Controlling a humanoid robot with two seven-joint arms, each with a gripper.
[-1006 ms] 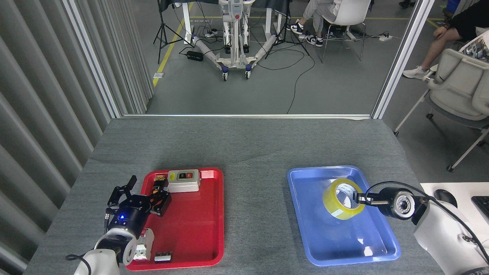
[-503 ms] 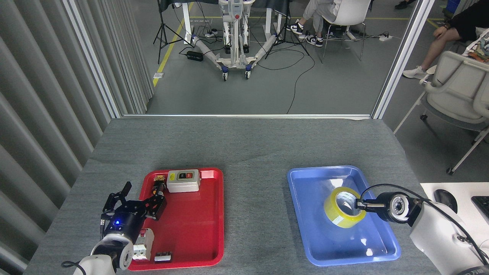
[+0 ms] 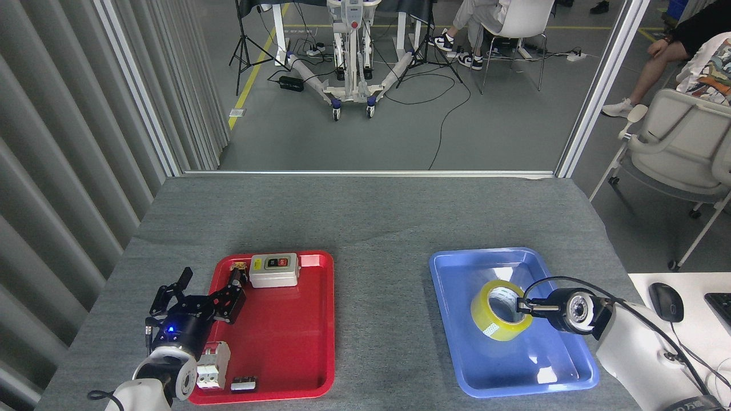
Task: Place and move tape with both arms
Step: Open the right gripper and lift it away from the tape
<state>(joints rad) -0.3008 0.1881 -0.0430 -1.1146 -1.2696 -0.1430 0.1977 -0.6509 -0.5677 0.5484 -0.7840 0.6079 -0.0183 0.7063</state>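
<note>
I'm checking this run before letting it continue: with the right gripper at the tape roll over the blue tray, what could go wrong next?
The right gripper grips only the rim of the tape, which is tilted, so it may slip or swing. A nudge could make it roll off the shallow blue tray. The left gripper hovers open at the red tray, far from any handover.

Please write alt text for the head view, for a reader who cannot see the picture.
The right gripper is letting go of a yellow tape roll in a blue tray on a grey table. The left gripper is open at the left edge of a red tray that holds a grey switch box.
</note>
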